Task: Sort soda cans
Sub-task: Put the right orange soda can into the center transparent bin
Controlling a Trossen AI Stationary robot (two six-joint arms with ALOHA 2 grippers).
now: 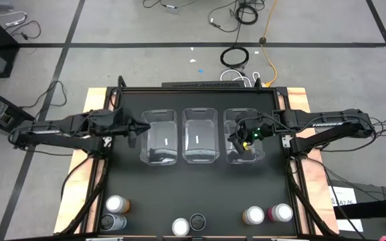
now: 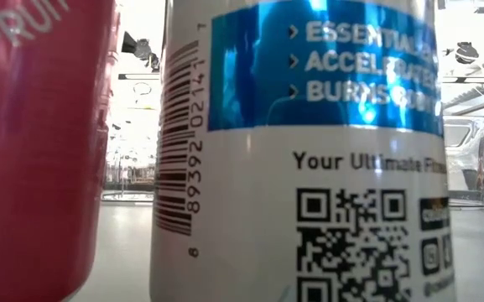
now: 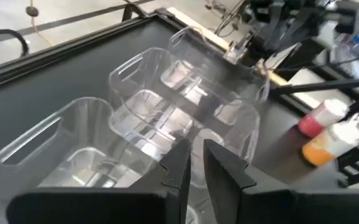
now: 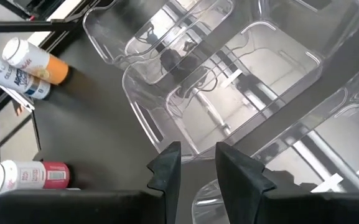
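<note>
Six small upright mostly white-topped soda cans [image 1: 197,222] stand along table's near edge — none inside three clear rectangular plastic bins [image 1: 200,136]. Left gripper [image 3: 194,163] above left bin, fingers nearly together, empty. Right gripper [image 4: 197,163] above right bin — narrow gap, empty.

- Left arm [image 1: 65,128]: dark, slender jointed links of matte black.
- Right arm [image 1: 326,127]: same dark build, with pale lettering along its upper link and a small green light near the wrist.
- Black angular gripper fingers [image 3: 179,171], flat-faced, with stepped edges.
</note>
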